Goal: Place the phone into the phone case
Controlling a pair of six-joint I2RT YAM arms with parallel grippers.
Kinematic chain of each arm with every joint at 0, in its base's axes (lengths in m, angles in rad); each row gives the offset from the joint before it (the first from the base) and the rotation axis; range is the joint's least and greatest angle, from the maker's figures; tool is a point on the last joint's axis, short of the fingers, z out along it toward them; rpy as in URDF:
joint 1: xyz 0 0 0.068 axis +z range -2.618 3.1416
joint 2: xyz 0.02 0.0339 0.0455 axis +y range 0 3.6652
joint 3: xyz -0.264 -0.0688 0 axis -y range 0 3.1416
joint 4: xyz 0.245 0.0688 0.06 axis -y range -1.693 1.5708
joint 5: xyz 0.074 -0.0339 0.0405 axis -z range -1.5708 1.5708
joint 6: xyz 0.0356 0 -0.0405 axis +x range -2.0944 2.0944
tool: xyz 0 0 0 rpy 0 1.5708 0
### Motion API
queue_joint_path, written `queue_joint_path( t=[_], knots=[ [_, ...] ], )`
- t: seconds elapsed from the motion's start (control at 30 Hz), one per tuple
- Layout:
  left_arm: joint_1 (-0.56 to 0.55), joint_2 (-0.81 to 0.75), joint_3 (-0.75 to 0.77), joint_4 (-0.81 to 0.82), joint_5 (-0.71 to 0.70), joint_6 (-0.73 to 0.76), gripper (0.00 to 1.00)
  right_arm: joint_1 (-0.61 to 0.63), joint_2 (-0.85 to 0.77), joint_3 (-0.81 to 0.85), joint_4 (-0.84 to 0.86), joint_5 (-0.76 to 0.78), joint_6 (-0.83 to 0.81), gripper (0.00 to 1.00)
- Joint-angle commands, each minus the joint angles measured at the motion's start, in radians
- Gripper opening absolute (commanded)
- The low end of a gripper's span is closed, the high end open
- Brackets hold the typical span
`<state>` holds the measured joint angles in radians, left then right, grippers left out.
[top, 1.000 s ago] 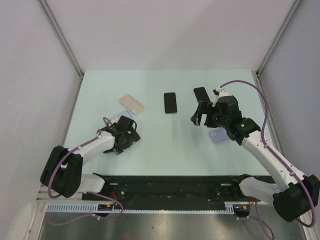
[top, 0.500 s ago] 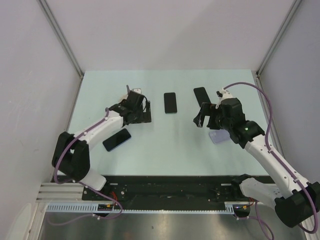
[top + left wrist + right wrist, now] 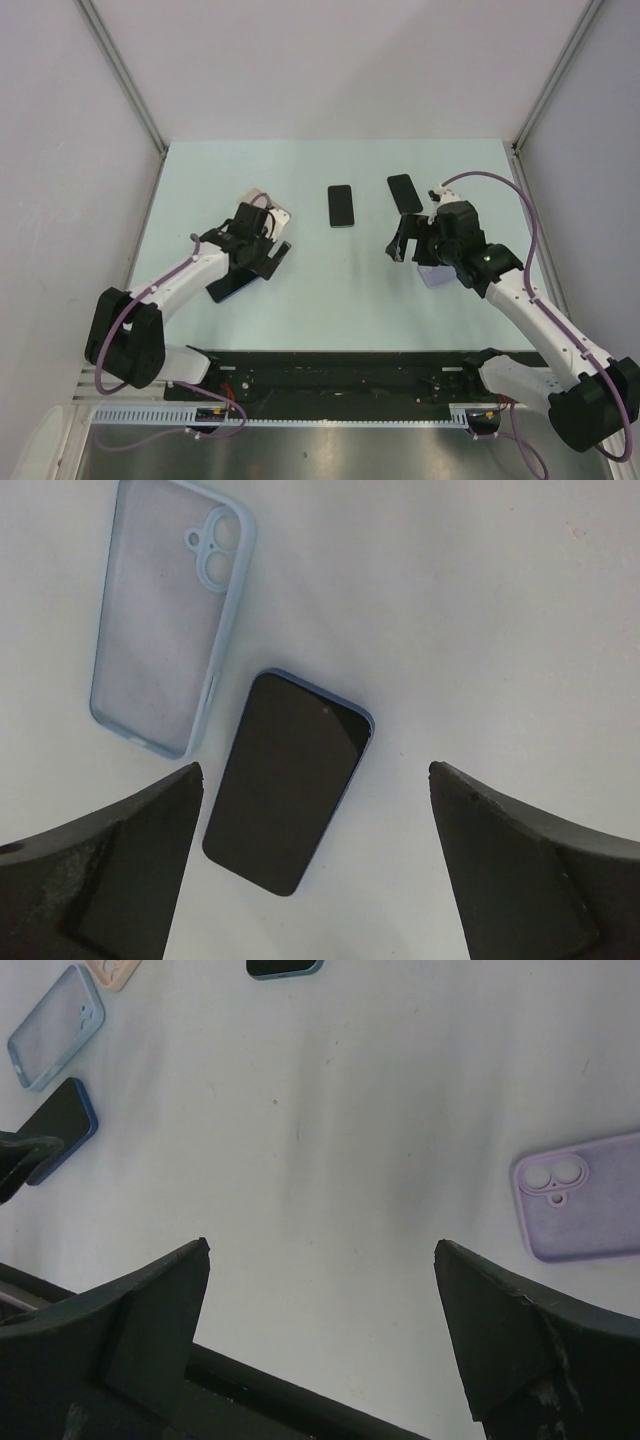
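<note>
While the left end effector (image 3: 268,250) hangs spread over the desk (image 3: 330,290) from above, its wrist view finds the phone (image 3: 290,785) face-up beside the blue case (image 3: 170,610): stiff, slick, likely best pinched across its long edges. Right wrist: right end effector (image 3: 322,1250) splayed, empty.

A: Top view: blue phone (image 3: 226,284) half under left arm (image 3: 188,276); purple case (image 3: 436,276) partly behind right arm (image 3: 472,256).
B: Right wrist view: pink case (image 3: 117,970), dark phone (image 3: 285,967) clipped by top edge.
</note>
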<state>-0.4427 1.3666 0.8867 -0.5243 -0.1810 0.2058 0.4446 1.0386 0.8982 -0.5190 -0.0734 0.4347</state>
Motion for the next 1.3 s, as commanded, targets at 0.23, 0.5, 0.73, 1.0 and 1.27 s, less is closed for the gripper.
queue_joint_path(
  t=[0.23, 0.5, 0.73, 1.0, 1.27],
  knots=[
    [0.084, 0.098, 0.012, 0.063, 0.218, 0.319, 0.98, 0.009, -0.003, 0.001, 0.008, -0.011, 0.009, 1.0],
    [0.087, 0.152, -0.034, 0.104, 0.204, 0.351, 0.98, 0.009, -0.012, 0.001, -0.007, 0.02, 0.004, 1.0],
    [0.108, 0.201, -0.026, 0.124, 0.204, 0.36, 0.99, 0.008, -0.012, 0.001, -0.01, 0.021, 0.001, 1.0],
    [0.137, 0.226, -0.009, 0.116, 0.241, 0.36, 0.95, 0.006, -0.022, 0.001, -0.018, 0.03, 0.004, 1.0],
    [0.167, 0.198, -0.006, 0.06, 0.267, 0.34, 0.9, 0.008, -0.023, 0.001, -0.019, 0.018, 0.009, 1.0]
  ],
)
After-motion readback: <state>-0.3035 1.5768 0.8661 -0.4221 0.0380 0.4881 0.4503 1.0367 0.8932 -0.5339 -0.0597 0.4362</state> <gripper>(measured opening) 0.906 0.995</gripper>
